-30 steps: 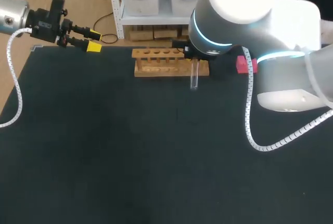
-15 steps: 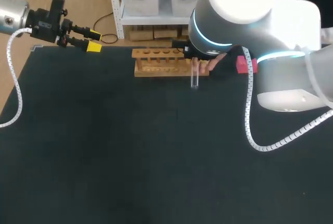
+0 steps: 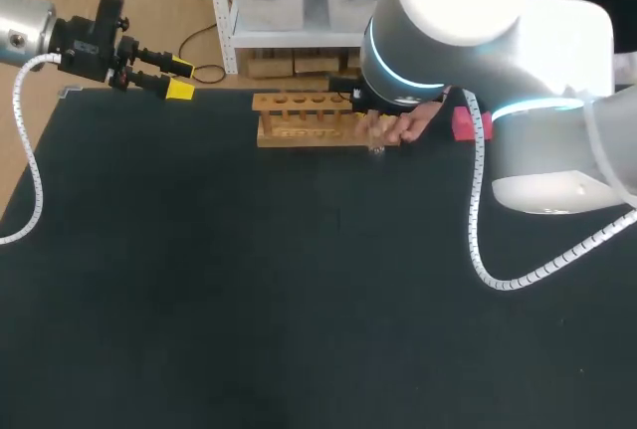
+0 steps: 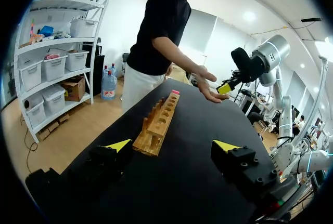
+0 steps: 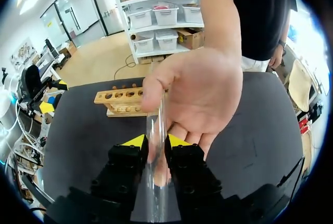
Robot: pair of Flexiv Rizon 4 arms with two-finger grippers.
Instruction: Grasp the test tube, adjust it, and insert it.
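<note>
A clear glass test tube stands between the yellow tips of my right gripper, which is shut on it. A person's hand closes thumb and fingers on the tube's far end. In the head view the tube shows just in front of the wooden rack, with the hand beside it; my right arm's wrist hides the gripper there. My left gripper is open and holds nothing. It hangs over the table's far left corner, well away from the rack.
A small red block sits right of the rack, at its far end as my left wrist sees it. The rack has several open holes along its top. The black table stretches wide in front of the rack.
A person's hand has come in from behind my right arm and taken hold of the tube's end. The tube now looks shorter from above. Neither arm has moved noticeably.
</note>
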